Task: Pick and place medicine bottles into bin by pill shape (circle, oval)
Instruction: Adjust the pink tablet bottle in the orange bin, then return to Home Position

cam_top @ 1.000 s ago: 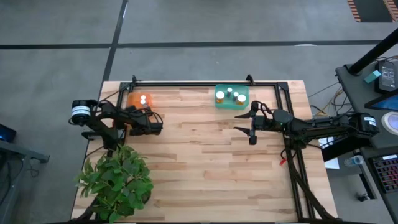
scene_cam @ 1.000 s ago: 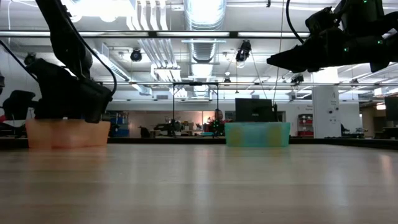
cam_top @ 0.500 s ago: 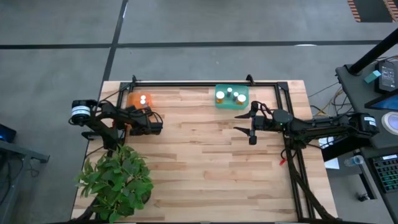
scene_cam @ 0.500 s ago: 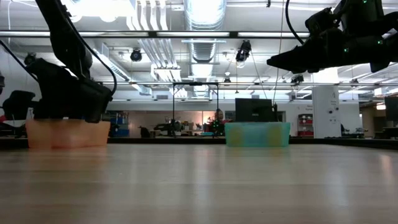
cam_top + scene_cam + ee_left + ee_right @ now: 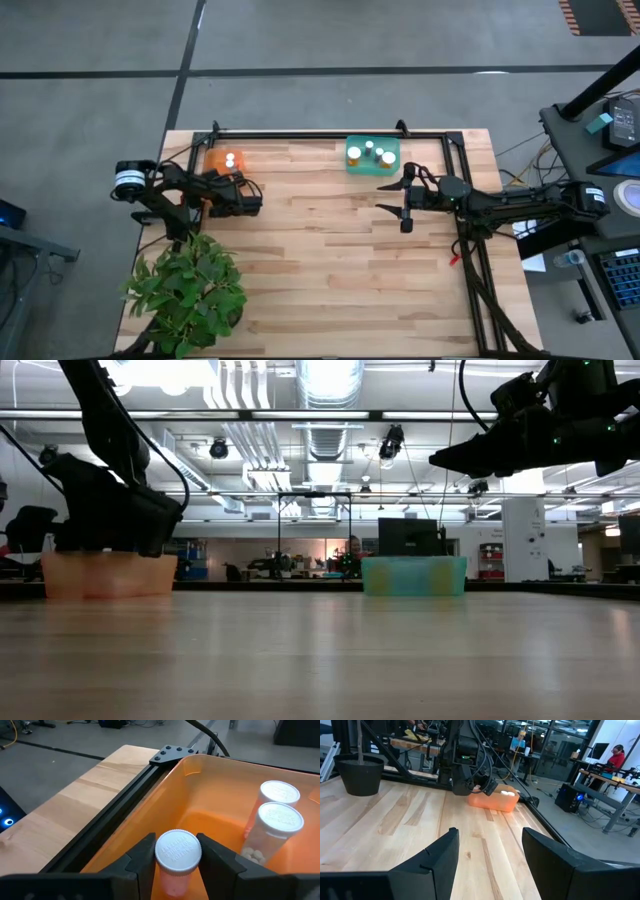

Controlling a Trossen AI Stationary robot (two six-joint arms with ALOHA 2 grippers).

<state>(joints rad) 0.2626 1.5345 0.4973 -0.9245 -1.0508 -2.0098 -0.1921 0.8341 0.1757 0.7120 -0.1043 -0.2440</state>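
Observation:
My left gripper is at the near side of the orange bin at the table's far left, shut on a small bottle with a round white cap and an orange body. Two more white-capped bottles stand in the orange bin. The green bin at the far middle holds four white-capped bottles. My right gripper is open and empty above the table, on the near side of the green bin. My left gripper pinches the bottle between its two fingers, one on each side, at the cap and just below it. The cap faces up toward the wrist camera. The bottle is over the inside of the orange bin; whether its bottom touches the bin floor is hidden.
A potted plant stands at the table's near left corner. A black frame rail runs along the far edge and another down the right side. Bare wood lies between the two arms.

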